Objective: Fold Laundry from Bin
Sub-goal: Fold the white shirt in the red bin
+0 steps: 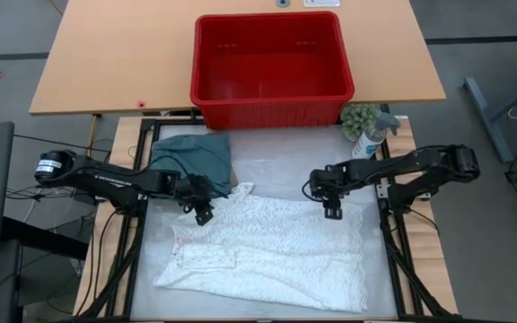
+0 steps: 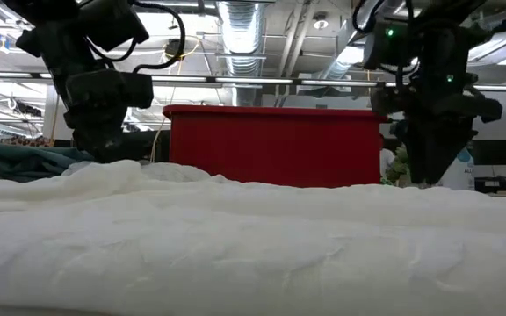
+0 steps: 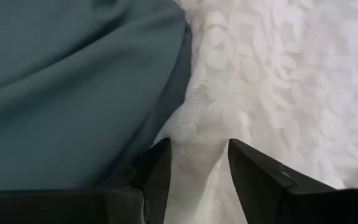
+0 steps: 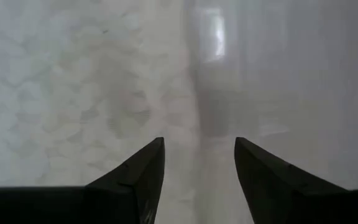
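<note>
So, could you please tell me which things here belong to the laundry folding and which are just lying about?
Part of the job:
- white garment, spread out
- teal garment
- red bin
- left gripper and right gripper, at the white garment's far edge

Lying about:
- spray bottle
- small green plant

The white garment (image 1: 267,247) covers most of the surface (image 1: 276,151), leaving a bare strip between its far edge and the red bin (image 1: 272,63). The bin blocks the far side with its tall walls. The teal garment (image 1: 191,157) fills the far left corner, overlapping the white one's edge. A plant (image 1: 359,117) and spray bottle (image 1: 371,139) crowd the far right corner. Both arms stand over the white garment's far corners, with open room between them.
</note>
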